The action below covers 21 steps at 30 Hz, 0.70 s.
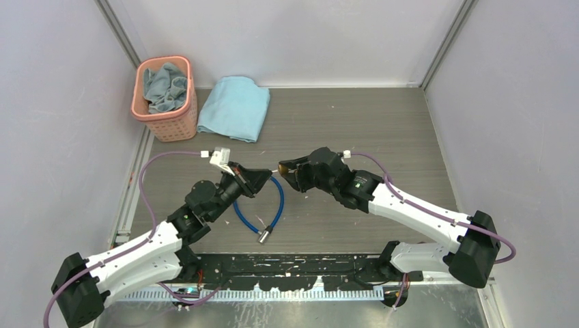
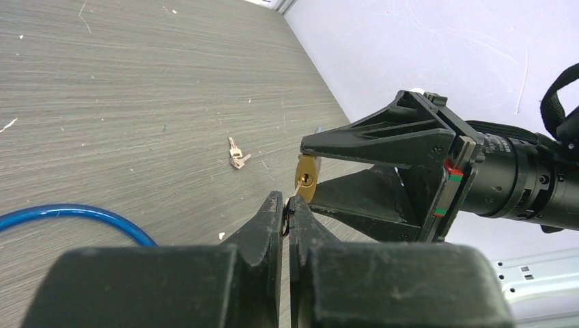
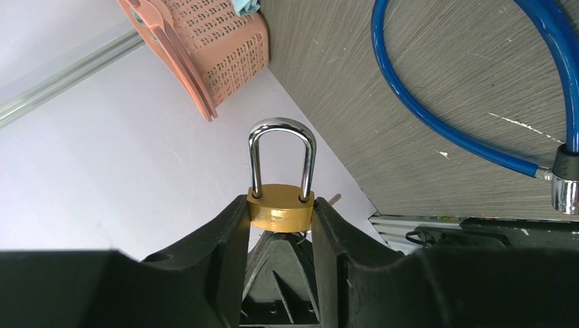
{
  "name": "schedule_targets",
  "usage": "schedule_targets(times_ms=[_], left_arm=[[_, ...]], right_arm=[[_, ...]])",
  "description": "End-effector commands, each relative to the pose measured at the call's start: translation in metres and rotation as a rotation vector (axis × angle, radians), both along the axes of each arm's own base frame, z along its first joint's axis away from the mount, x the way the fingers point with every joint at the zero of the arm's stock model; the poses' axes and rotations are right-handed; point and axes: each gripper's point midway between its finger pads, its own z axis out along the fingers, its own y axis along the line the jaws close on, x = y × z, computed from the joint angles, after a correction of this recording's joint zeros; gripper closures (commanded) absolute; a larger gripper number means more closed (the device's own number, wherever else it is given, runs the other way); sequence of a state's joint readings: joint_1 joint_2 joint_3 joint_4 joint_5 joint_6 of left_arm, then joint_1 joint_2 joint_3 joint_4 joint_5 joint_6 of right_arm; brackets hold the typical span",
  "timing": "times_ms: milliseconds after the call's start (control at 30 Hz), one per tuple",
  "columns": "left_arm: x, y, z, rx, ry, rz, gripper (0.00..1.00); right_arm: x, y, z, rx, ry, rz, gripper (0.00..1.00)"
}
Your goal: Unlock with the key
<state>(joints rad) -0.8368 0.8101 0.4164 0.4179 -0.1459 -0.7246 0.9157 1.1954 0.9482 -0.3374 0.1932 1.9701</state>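
Note:
My right gripper (image 3: 280,207) is shut on the body of the small brass padlock (image 3: 280,212), whose silver shackle (image 3: 282,152) stands closed and points away from the wrist. In the left wrist view the padlock (image 2: 306,179) faces me keyhole first. My left gripper (image 2: 287,205) is shut on the key (image 2: 298,191); only its thin blade shows, and its tip reaches the keyhole. From above, the two grippers meet tip to tip over the middle of the table, left gripper (image 1: 263,176) against right gripper (image 1: 287,169).
A blue cable (image 1: 276,205) loops on the table below the grippers, its silver metal end (image 1: 265,234) nearest the bases. Two spare keys (image 2: 235,156) lie on the table beyond. A pink basket (image 1: 164,92) with cloth and a light blue towel (image 1: 235,108) sit at the far left.

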Motion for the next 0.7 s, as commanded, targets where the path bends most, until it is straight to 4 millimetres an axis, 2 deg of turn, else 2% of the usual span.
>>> schedule_targets(times_ms=[0, 667], left_arm=[[-0.0038, 0.0017, 0.0267, -0.062, -0.085, -0.006, 1.00], [-0.0026, -0.0008, 0.0237, -0.053, -0.086, -0.005, 1.00]], right_arm=[[0.0044, 0.0040, 0.0185, 0.061, -0.038, -0.020, 0.99], [0.0016, 0.0094, 0.0196, 0.056, -0.037, 0.003, 0.99]])
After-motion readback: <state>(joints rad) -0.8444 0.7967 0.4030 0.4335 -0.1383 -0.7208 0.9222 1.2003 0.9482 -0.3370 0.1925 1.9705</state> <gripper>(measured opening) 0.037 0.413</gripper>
